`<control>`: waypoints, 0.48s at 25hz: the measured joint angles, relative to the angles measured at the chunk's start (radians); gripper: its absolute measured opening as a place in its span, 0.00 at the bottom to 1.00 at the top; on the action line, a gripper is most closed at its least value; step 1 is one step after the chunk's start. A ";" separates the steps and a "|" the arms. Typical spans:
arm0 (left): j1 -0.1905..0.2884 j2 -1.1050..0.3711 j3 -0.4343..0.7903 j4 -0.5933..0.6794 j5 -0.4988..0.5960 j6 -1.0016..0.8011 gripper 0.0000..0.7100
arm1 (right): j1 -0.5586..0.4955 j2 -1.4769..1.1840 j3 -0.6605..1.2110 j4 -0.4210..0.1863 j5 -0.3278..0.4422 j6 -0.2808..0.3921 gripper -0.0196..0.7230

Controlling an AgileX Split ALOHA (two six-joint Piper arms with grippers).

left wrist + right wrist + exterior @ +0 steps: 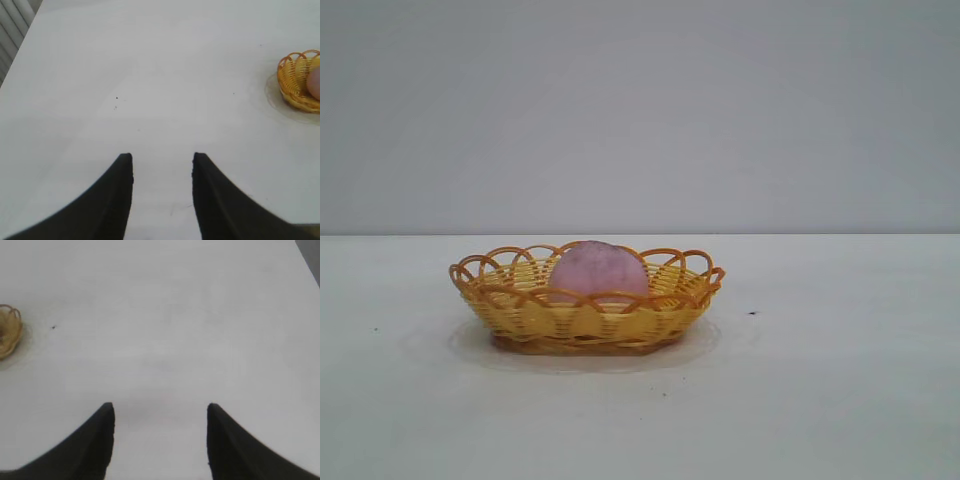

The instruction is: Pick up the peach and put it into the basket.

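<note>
Sitting inside the basket (585, 310) already, the peach (597, 271) lies well apart from both empty, spread claws — left gripper (162, 159) nearer, right gripper (160, 409) farther.

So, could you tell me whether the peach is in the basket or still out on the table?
In. The peach sits inside the basket, ringed by its looped rim.

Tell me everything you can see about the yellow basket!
The basket is a shallow oval of yellow-orange woven strips, wicker-like, with a scalloped rim of open orange loops. It sits upright and flat on the white table, about in the middle. The pink-mauve peach rests inside it, poking above the rim. Nothing else touches it; both grippers are away from it.
</note>
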 joint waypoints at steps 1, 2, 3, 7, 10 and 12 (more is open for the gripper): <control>0.000 0.000 0.000 0.000 0.000 0.000 0.32 | 0.000 -0.019 0.002 -0.002 0.000 0.000 0.56; 0.000 0.000 0.000 0.000 0.000 0.000 0.32 | 0.000 -0.030 0.002 -0.002 -0.002 0.000 0.56; 0.000 0.000 0.000 0.000 0.000 0.000 0.32 | 0.000 -0.034 0.002 -0.004 -0.002 0.000 0.56; 0.000 0.000 0.000 0.000 0.000 0.000 0.32 | 0.000 -0.039 0.002 -0.004 -0.002 -0.001 0.56; 0.000 0.000 0.000 0.000 0.000 0.000 0.32 | 0.000 -0.039 0.002 -0.004 -0.002 -0.001 0.56; 0.000 0.000 0.000 0.000 0.000 0.000 0.32 | 0.000 -0.039 0.002 -0.004 -0.002 -0.001 0.56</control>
